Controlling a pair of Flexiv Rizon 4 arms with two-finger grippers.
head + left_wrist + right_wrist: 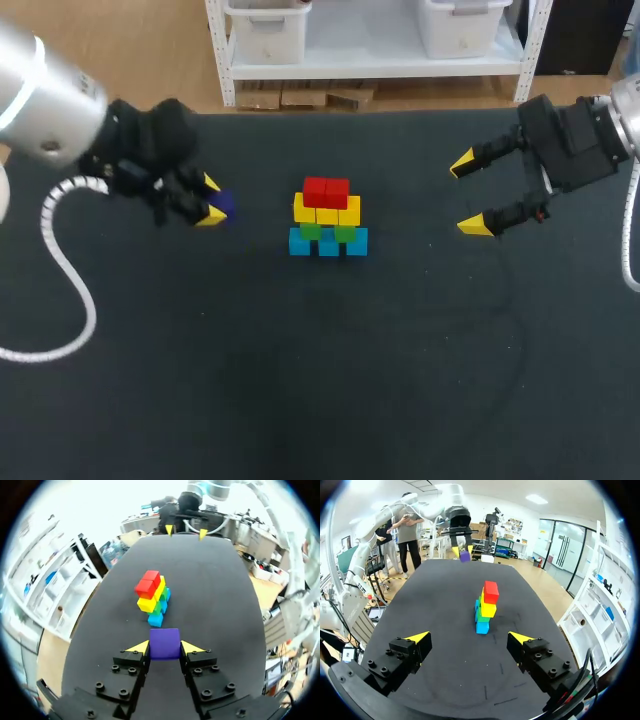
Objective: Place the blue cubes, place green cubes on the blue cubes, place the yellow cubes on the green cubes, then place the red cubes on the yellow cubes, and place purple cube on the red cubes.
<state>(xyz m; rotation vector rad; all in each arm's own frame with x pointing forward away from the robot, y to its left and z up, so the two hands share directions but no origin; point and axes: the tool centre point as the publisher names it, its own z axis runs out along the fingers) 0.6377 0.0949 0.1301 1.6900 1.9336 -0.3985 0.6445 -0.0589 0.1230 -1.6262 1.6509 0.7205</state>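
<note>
A stepped stack stands mid-table: blue cubes (328, 243) at the base, green cubes (327, 232) on them, yellow cubes (327, 211) above, red cubes (326, 191) on top. The same stack (152, 597) lies ahead of my left gripper (165, 647), which is shut on the purple cube (164, 643). In the head view that gripper (210, 200) hovers left of the stack with the purple cube (222, 203) between its tips. My right gripper (468, 194) stands open and empty to the right of the stack. From the right wrist, the stack (486, 607) sits ahead of the open gripper (470, 639), the purple cube (465, 556) beyond.
The dark table (320, 380) has bare room in front of the stack and on both sides. A white cable (70, 290) from my left arm loops over the table's left part.
</note>
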